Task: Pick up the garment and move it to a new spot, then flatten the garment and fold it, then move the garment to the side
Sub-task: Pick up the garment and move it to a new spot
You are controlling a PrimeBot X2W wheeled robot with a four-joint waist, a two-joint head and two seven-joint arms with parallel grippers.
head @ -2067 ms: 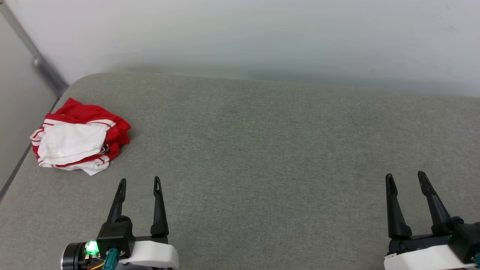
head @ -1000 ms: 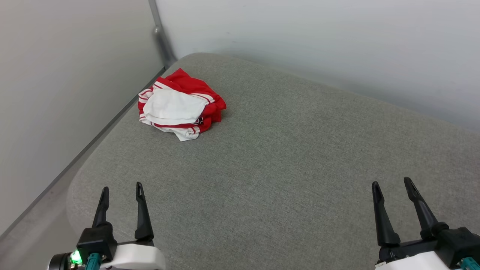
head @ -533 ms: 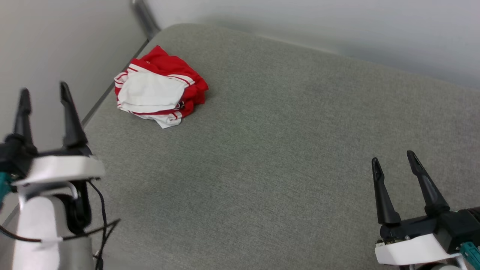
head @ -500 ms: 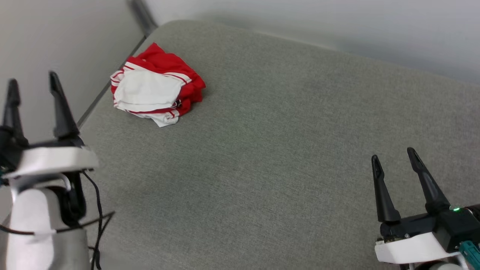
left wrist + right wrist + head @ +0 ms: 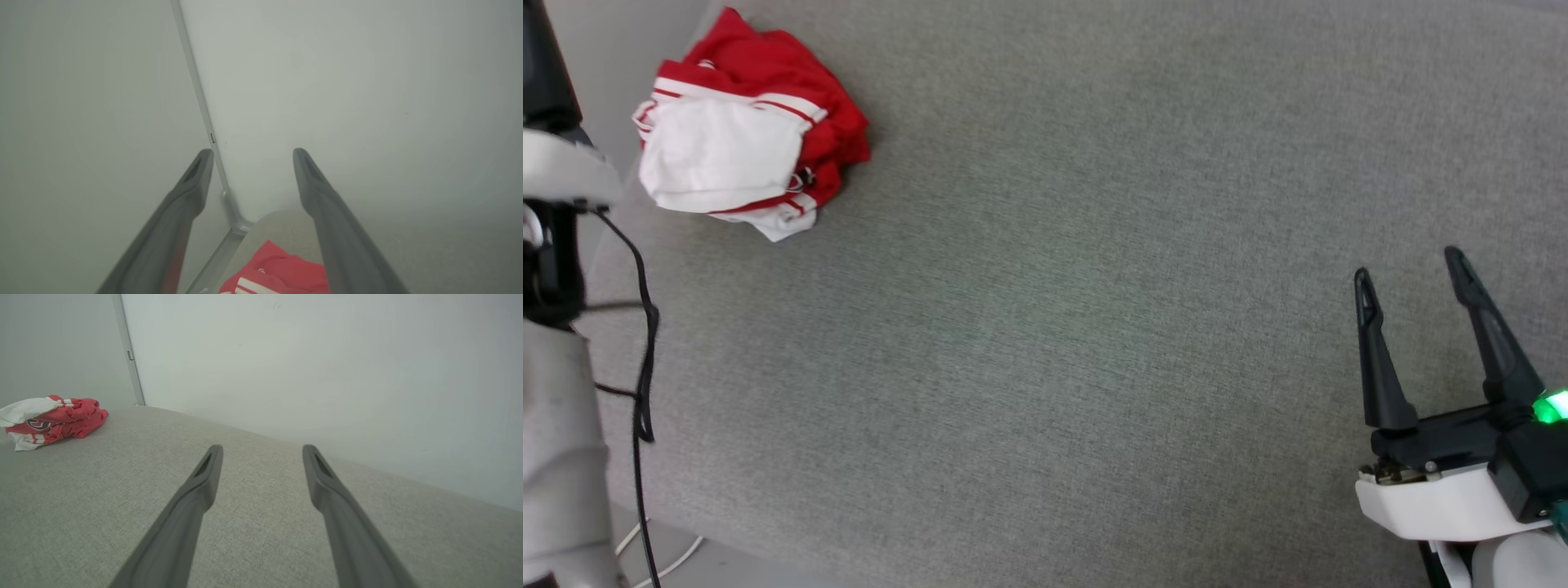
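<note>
The garment (image 5: 743,147) lies crumpled at the far left of the grey cushion (image 5: 1094,286), a white sleeve on top of red cloth with striped trim. In the left wrist view my left gripper (image 5: 252,153) is open and held above the garment (image 5: 282,273), whose red edge shows low between the fingers. Its fingers point at the wall corner. My right gripper (image 5: 1409,269) stands open at the lower right, far from the garment, with nothing between its fingers. From the right wrist view the open right gripper (image 5: 262,448) points across the cushion, with the garment (image 5: 53,416) at far left showing some dark lettering.
My pale left forearm (image 5: 556,457) and a dangling black cable (image 5: 645,351) fill the left edge. White walls meet at a metal corner strip (image 5: 204,110) behind the garment. The cushion's front left edge drops to a floor with thin cables (image 5: 670,559).
The head camera has tilted down and shifted, so the whole picture has moved. My left arm has risen and reached forward beside the garment. The right gripper stays open, low right.
</note>
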